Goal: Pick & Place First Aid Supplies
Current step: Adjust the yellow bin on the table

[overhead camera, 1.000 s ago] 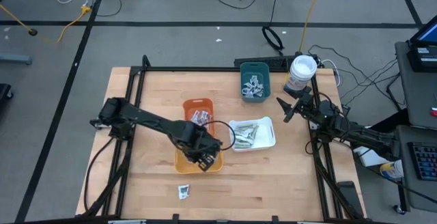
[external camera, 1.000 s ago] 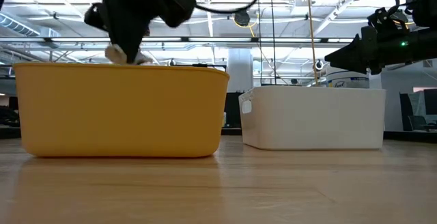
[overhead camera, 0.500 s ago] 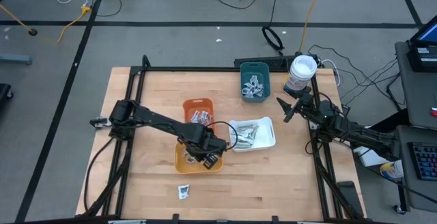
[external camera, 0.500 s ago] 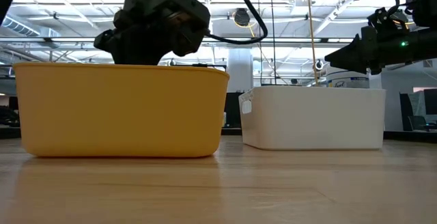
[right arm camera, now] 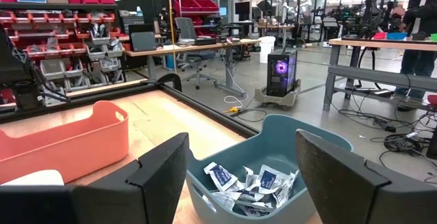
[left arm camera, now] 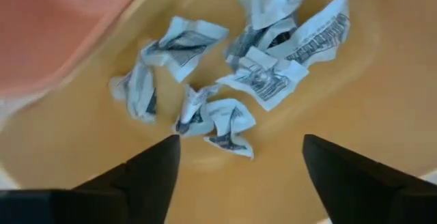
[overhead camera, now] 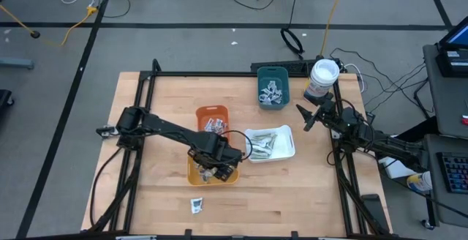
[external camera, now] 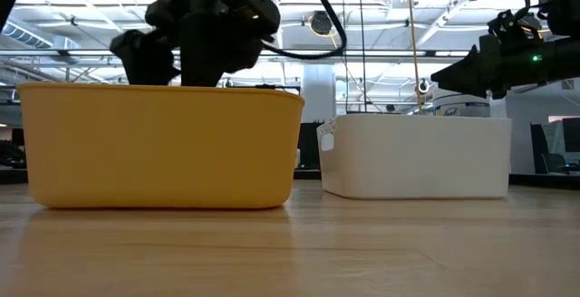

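My left gripper (overhead camera: 212,174) (left arm camera: 239,142) points down into the yellow tray (overhead camera: 191,173) (external camera: 163,143), open, just above several crumpled silvery-white sachets (left arm camera: 232,80) that lie on the tray's floor. Nothing is between its fingers. One more sachet (overhead camera: 197,205) lies flat on the table near the front edge. My right gripper (overhead camera: 301,119) (right arm camera: 242,142) waits open and level at the table's right side, facing the teal tray (right arm camera: 300,132), which holds more sachets (right arm camera: 249,183).
An orange tray (overhead camera: 212,110) with sachets stands just behind the yellow one. A white tray (overhead camera: 290,149) with pale strips (overhead camera: 263,145) sits to their right. A white tub (overhead camera: 322,79) stands at the far right corner, beside the teal tray (overhead camera: 273,72).
My left gripper has sunk from just above the yellow tray's rim down into the tray and has opened. The white sachet it carried is out of its fingers, and no sachet shows above the rim any more.
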### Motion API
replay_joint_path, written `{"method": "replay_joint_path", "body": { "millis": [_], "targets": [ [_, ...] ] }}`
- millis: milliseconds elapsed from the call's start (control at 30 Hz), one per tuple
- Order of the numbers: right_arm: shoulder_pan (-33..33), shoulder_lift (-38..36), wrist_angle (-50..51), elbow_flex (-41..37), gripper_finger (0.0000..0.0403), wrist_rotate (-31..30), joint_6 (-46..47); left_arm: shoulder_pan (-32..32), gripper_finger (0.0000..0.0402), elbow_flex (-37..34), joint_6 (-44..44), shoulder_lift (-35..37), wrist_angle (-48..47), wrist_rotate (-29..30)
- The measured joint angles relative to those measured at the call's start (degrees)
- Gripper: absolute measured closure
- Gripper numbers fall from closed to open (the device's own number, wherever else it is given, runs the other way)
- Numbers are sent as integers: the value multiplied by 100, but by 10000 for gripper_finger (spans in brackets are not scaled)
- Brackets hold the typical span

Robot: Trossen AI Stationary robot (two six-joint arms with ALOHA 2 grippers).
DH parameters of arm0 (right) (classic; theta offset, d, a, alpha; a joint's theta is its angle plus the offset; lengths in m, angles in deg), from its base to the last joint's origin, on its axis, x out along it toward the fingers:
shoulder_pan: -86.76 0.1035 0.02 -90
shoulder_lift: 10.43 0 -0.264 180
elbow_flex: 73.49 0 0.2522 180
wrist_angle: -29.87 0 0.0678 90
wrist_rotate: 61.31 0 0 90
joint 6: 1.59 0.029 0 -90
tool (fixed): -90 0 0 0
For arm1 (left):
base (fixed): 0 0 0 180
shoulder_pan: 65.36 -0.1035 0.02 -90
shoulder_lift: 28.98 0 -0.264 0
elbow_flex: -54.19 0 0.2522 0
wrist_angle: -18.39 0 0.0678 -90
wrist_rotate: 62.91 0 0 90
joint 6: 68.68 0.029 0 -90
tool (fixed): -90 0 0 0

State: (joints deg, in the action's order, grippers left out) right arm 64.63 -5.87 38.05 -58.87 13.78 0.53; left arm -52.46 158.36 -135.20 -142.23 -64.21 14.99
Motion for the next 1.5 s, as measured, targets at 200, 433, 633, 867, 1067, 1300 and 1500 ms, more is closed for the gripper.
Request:
{"method": "replay_joint_path", "body": {
  "millis": [200, 433, 633, 867, 1067, 1300, 1500],
  "targets": [
    [0, 2, 0, 0, 140, 0, 0, 80, 55, -9, -1088, 127, -44, 7],
    [-1, 2, 0, 0, 140, 2, 0, 513, 48, -4, -1938, 196, 11, 11],
    [-2, 2, 0, -2, 140, 2, 1, 1207, 48, -4, -2886, 201, 16, 12],
    [0, 1, 0, -1, 140, 2, 0, 1844, 48, -4, -3718, 201, 48, 21],
    [0, 1, 0, -2, 140, 1, 0, 2097, 48, -4, -4213, 201, 164, 205],
    [-2, 2, 0, 0, 140, 2, 1, 1903, 48, -4, -3995, 201, 124, 351],
    [-1, 1, 2, -1, 140, 2, 0, 1826, 48, 118, -4060, 600, -19, 762]
  ]
}}
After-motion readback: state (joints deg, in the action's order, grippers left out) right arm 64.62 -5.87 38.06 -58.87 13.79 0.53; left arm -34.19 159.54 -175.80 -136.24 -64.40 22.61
